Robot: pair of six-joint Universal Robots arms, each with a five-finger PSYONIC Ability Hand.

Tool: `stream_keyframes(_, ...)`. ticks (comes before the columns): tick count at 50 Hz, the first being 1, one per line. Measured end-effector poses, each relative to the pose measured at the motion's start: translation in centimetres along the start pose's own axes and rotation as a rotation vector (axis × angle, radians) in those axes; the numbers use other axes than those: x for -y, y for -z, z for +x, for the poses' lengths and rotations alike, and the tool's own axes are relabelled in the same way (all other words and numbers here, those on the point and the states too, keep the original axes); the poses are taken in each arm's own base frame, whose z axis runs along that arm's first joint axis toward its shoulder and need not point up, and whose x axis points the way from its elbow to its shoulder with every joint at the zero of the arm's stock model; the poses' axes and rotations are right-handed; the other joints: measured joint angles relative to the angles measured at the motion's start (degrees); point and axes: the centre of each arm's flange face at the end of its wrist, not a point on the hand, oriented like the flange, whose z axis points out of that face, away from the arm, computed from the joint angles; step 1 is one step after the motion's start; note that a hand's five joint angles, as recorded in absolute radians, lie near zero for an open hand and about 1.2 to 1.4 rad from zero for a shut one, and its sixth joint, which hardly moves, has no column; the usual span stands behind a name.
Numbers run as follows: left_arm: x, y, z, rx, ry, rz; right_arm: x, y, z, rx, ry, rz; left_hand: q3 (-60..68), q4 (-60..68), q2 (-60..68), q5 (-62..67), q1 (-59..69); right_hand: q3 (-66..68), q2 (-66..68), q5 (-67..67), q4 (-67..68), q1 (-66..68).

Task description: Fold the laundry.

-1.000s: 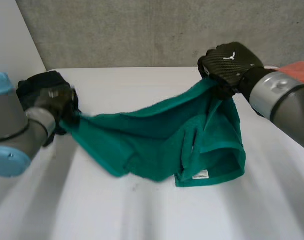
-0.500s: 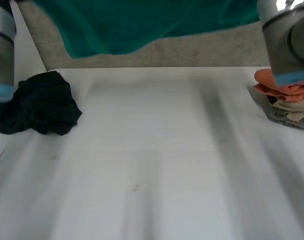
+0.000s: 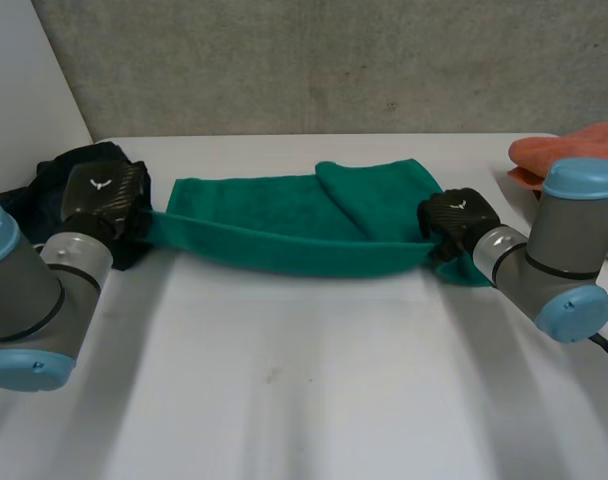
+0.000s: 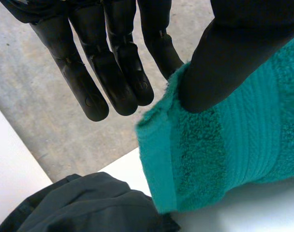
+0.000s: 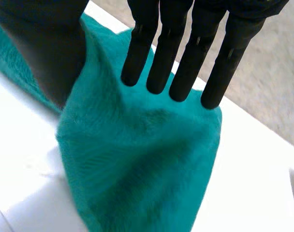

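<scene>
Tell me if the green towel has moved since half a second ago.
Yes. The green towel has dropped from up against the grey wall onto the white table, stretched between the dark clothes and the orange stack.

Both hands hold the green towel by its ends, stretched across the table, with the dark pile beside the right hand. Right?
No: the dark pile lies beside the left hand, not the right hand, as the head view shows. The rest stands: both hands hold the green towel by its ends, stretched across the table.
</scene>
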Motion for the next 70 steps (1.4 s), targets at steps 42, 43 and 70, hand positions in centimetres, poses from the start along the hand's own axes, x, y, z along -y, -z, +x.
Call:
stream_keyframes(42, 1.1, 6.8, -2.1, -0.113, -0.032, -0.382, 0.4, 6.0, 5.6, -0.035, 0.023, -0.249, 0.0, 0.0, 0.0, 0.0, 0.0, 19.3, 19.2, 17.9, 19.7, 16.5)
stream_keyframes(43, 1.2, 7.5, -2.0, -0.131, -0.048, -0.405, 0.7, 7.1, 5.5, -0.018, 0.088, -0.28, 0.0, 0.0, 0.0, 0.0, 0.0, 19.3, 19.2, 17.9, 19.7, 16.5)
stream_keyframes(70, 0.4, 3.5, -1.4, -0.157, -0.272, -0.438, 0.6, 5.6, 3.9, -0.069, 0.478, -0.283, 0.0, 0.0, 0.0, 0.0, 0.0, 19.3, 19.2, 17.9, 19.8, 16.5)
